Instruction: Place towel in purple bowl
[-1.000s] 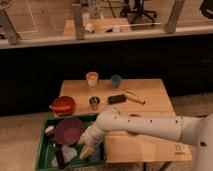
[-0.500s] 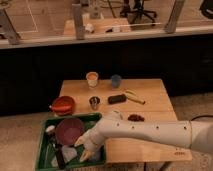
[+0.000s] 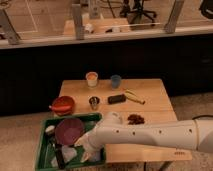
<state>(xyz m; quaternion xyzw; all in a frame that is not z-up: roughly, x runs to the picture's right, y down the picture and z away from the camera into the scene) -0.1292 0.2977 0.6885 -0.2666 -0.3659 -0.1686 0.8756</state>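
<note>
Towel (image 3: 68, 154) lies just left of our tool (image 3: 86, 148) in the green tray (image 3: 41, 150), purple bowl (image 3: 69, 131) just beyond; tool's grip we cannot tell.

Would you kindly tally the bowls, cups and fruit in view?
Bowls: 2, red bowl and purple bowl
Cups: 3, orange cup, blue cup, metal cup
Fruit: 2, banana, red grapes
Total: 7
The claw is low in the green tray beside the purple bowl.

Gripper (image 3: 86, 150) inside green bin (image 3: 75, 118), covering bin contents; arm (image 3: 150, 134) cut off right edge.
</note>
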